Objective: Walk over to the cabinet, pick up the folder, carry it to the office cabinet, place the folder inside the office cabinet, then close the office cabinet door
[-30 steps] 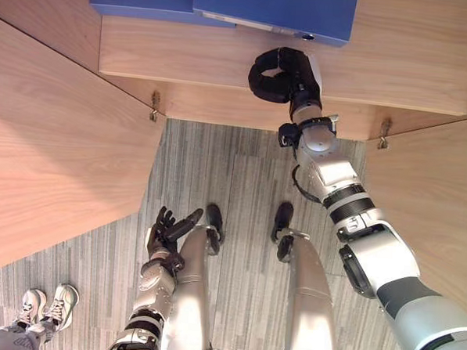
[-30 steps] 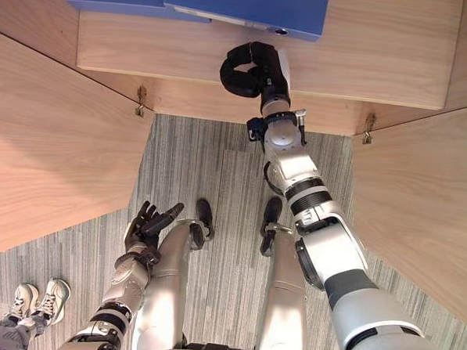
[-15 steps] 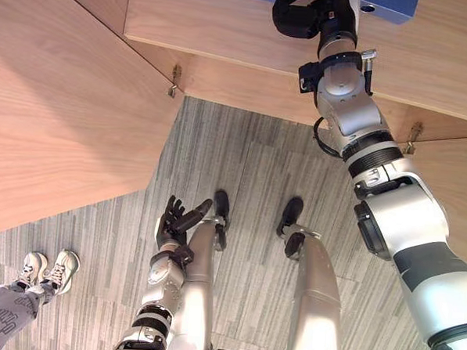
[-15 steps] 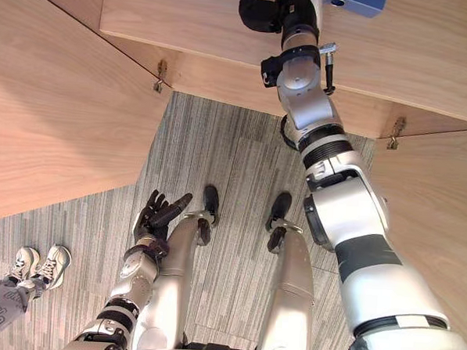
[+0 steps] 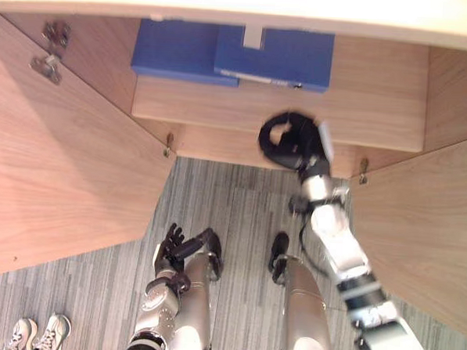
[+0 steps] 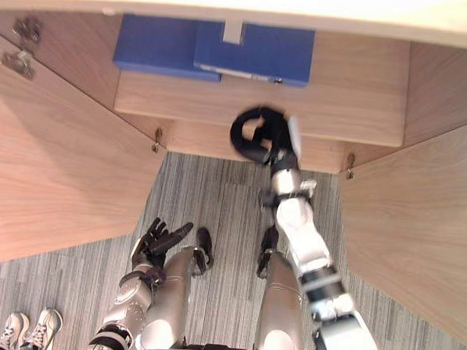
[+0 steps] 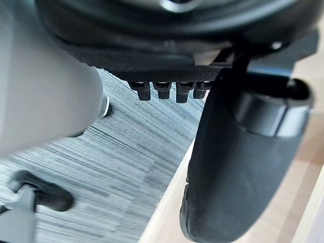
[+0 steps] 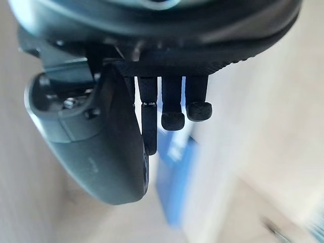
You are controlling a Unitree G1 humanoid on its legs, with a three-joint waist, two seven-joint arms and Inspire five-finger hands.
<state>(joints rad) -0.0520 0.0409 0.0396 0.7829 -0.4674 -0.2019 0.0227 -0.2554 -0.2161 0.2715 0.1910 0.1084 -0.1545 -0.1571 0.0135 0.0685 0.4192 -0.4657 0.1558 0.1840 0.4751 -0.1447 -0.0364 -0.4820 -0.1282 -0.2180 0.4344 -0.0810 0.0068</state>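
The folder (image 5: 275, 57) is lying on the shelf (image 5: 378, 112), overlapping a second folder (image 5: 177, 50), with their far ends hidden under the cabinet top (image 5: 242, 3). Before the shelf's front edge the right hand (image 5: 307, 143) is hovering, fingers curled together on nothing; its wrist view is showing the folder blurred. Well below the shelf the left hand (image 5: 173, 249) is hanging, fingers relaxed apart.

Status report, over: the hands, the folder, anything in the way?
Right hand shut, empty, before shelf. Left hand open, hanging low. Folder lies on shelf, untouched. Left door and right door open; nothing between hand and folder.
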